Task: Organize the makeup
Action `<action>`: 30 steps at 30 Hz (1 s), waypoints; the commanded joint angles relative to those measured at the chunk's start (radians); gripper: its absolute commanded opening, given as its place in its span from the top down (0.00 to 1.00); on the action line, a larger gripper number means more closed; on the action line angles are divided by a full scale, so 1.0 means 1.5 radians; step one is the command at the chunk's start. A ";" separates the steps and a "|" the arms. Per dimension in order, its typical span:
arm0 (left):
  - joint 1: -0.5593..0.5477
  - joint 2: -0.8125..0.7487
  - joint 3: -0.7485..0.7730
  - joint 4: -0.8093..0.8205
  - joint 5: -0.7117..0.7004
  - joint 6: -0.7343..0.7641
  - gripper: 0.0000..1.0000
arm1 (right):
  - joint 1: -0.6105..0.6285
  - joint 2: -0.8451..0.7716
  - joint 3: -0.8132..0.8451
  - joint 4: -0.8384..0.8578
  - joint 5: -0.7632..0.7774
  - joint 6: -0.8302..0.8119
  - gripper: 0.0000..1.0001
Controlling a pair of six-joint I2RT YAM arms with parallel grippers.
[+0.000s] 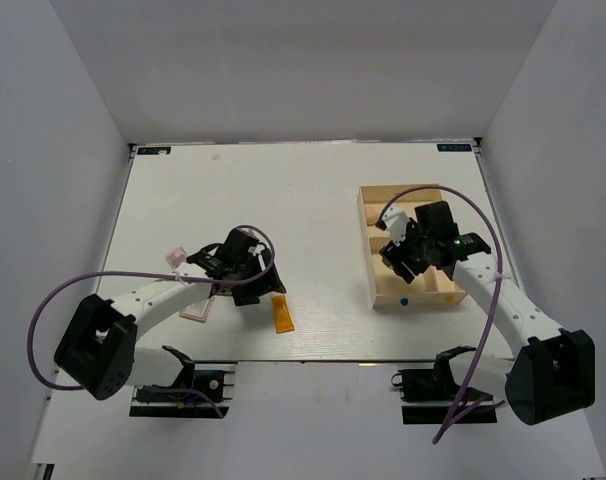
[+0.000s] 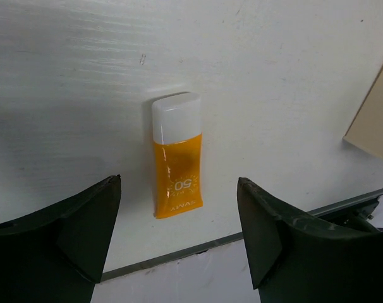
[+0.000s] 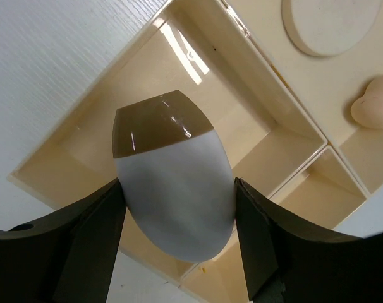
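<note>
At centre of the left wrist view, the orange tube [image 2: 177, 158] lies flat on the bench [image 2: 273, 76] between the spread left fingers [image 2: 65, 233]. Its long axis points away from them, white cap farthest (bench edge just behind its tail). The right fingers [image 3: 65, 246] open around the white-and-brown teardrop sponge [image 3: 172, 183] over a wooden box [image 3: 242, 107] compartment.

The white table [image 1: 303, 190] carries a pale wooden box [image 1: 388, 296] at 3 o'clock. An orange tube [image 1: 281, 314] lies flat at 6 o'clock, near the front edge. A square pinkish compact [image 1: 197, 309] sits at 8 o'clock. A small pale item [image 1: 176, 256] at 9 o'clock is too small to identify.
</note>
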 commanded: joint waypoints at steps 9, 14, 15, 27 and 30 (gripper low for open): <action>-0.068 0.100 0.086 -0.053 -0.041 -0.009 0.16 | -0.042 0.025 0.030 0.044 -0.052 0.025 0.15; -0.099 0.153 0.117 -0.086 -0.067 -0.022 0.18 | -0.054 0.008 0.041 0.048 -0.074 0.044 0.14; -0.099 0.162 0.123 -0.091 -0.070 -0.024 0.19 | -0.056 0.002 0.043 0.054 -0.079 0.050 0.14; -0.171 0.272 0.209 -0.126 -0.133 -0.035 0.67 | -0.096 -0.100 0.024 0.119 -0.171 0.118 0.27; -0.190 0.279 0.247 -0.109 -0.123 -0.019 0.74 | -0.105 -0.128 0.012 0.146 -0.191 0.133 0.30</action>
